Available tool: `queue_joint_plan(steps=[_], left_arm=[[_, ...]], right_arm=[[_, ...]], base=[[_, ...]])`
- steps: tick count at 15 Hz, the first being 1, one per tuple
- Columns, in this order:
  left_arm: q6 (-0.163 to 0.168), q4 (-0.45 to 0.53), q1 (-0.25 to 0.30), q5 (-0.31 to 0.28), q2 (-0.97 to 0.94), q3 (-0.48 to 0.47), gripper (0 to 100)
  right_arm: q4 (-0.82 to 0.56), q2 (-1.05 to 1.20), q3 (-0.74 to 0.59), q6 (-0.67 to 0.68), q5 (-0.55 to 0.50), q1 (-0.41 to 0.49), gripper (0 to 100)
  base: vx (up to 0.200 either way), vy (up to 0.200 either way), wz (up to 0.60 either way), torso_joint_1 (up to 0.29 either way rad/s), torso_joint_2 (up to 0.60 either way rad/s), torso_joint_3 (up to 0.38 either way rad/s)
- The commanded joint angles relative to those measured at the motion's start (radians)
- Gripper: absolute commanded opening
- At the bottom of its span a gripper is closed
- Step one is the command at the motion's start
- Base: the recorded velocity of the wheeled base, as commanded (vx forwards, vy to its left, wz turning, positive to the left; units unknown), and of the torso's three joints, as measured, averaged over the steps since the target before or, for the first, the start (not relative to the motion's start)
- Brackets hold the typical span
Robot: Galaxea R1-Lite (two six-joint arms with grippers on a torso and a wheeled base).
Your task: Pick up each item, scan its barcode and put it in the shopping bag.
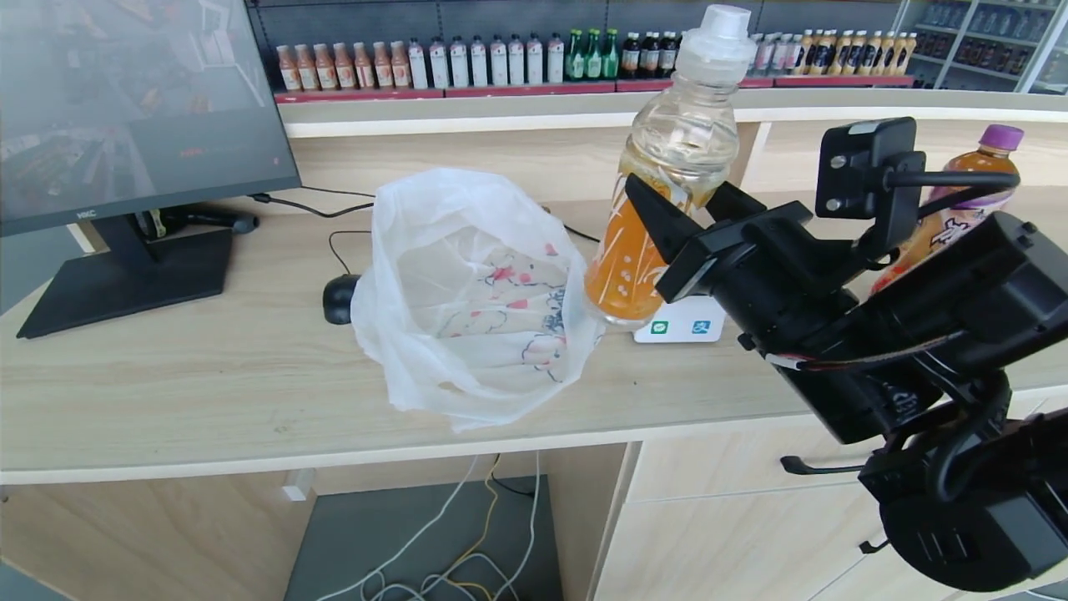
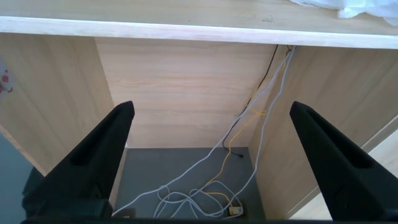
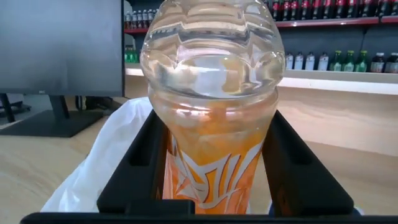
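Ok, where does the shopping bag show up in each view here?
Head view: shopping bag at the centre, left of the orange bottle.
Left wrist view: a white scrap of shopping bag on the counter, above the cables.
Right wrist view: shopping bag behind the orange bottle.
Shared landmark: the wooden counter that the bag sits on.

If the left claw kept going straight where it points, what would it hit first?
The left gripper would probably meet the wooden back panel under the counter, maybe brushing the hanging cables first.
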State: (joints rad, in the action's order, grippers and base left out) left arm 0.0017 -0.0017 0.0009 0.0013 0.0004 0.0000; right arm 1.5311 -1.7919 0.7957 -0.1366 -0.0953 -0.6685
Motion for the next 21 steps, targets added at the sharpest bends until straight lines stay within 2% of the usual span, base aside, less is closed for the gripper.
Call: queue_joint_plan(steps=[1,8,19,21], left_arm=[[0.000,-0.001,0.001,0.000,0.000,0.000,100],[0.001,-0.001,0.001,0.000,0.000,0.000,100],[0.001,-0.001,0.001,0.000,0.000,0.000,100],[0.001,-0.001,0.001,0.000,0.000,0.000,100]], right_arm=[[0.000,-0.001,0.000,0.008,-0.014,0.001,0],[0.001,-0.007,0.000,0.018,-0.021,0.001,0],[-0.012,-0.055,0.040,0.040,-0.018,0.004,0],[-0.098,-0.076,0.088,0.040,-0.018,0.018,0]], base=[[0.000,0.200,0.00,-0.002,0.00,0.002],[0.000,0.200,0.00,0.002,0.01,0.002],[0.000,0.000,0.00,0.000,0.00,0.000],[0.000,0.000,0.00,0.000,0.00,0.000]])
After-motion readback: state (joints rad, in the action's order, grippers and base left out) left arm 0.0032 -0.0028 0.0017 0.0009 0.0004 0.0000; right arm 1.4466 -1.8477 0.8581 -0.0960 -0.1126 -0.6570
